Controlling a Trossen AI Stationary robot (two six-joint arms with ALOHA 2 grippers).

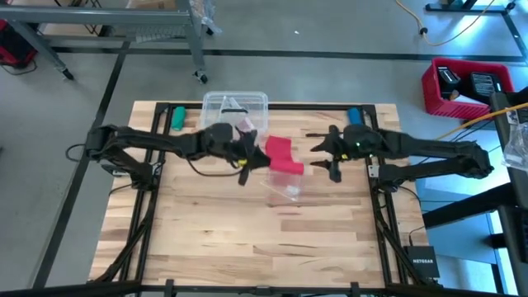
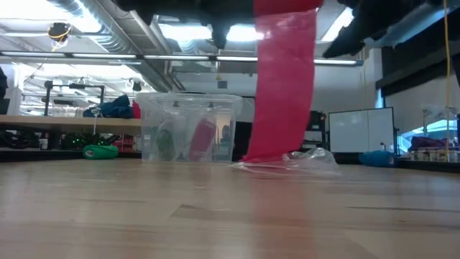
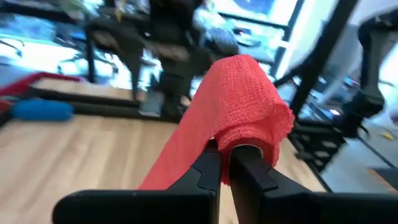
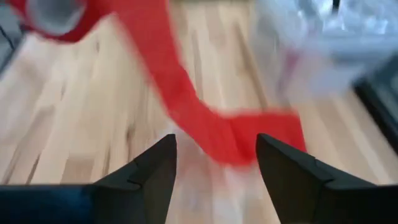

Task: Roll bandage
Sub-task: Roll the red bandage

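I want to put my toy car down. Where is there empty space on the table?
The wide near stretch of the wooden table, below the plastic wrapper, is bare. It is crowded farther back: clear plastic box, red bandage, left gripper, right gripper.

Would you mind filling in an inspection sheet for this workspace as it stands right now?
Surface: wooden table, bare at the front.
Job's things: bandage, red-pink; one end held up, the strip hanging to the table, lower end lying on the plastic wrapper.
Clutter: clear plastic box at the back; green roll back left; blue roll back right.
Grippers: left gripper shut on the bandage's raised end; right gripper open, holding nothing, the strip's lower end beyond its fingers.
Cables: yellow cable on the floor, back right.
Surroundings: red crate right of the table; a metal frame behind it.
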